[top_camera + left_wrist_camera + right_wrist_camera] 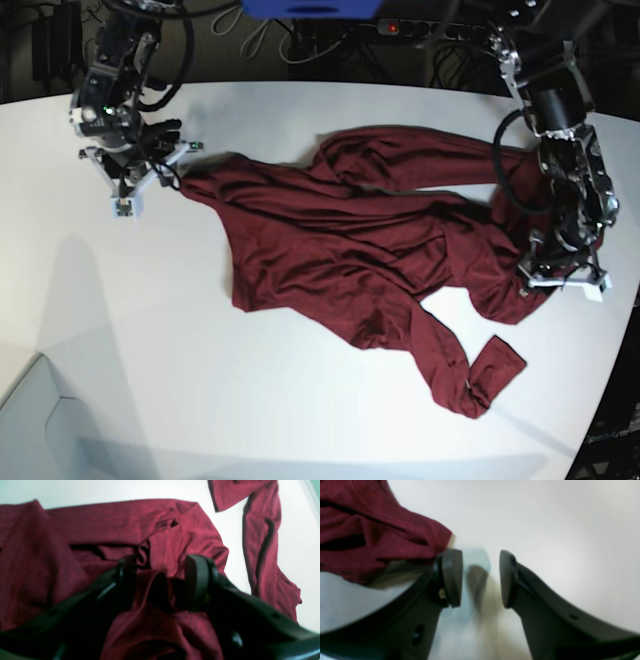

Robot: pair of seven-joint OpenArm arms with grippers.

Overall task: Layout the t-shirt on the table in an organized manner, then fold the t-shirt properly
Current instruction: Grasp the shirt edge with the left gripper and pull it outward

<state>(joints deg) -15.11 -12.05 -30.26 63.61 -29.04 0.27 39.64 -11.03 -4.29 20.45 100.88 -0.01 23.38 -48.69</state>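
My left gripper (161, 580) is open over the wrinkly maroon fabric t-shirt (350, 240); its long axis runs 9-to-3 toward my empty, parted right gripper (481, 578).

Soft cloth t-shirt (340, 240) (glossy table (200, 400))

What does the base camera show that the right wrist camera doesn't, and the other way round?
Only the base view shows the whole t-shirt sprawled crumpled, both arms, and the left pincer at the shirt's edge. Only the right wrist view shows the right pincer close up, its jaws apart with bare table between them, nothing gripped. Both show maroon cloth beside the right pincer on the white table.
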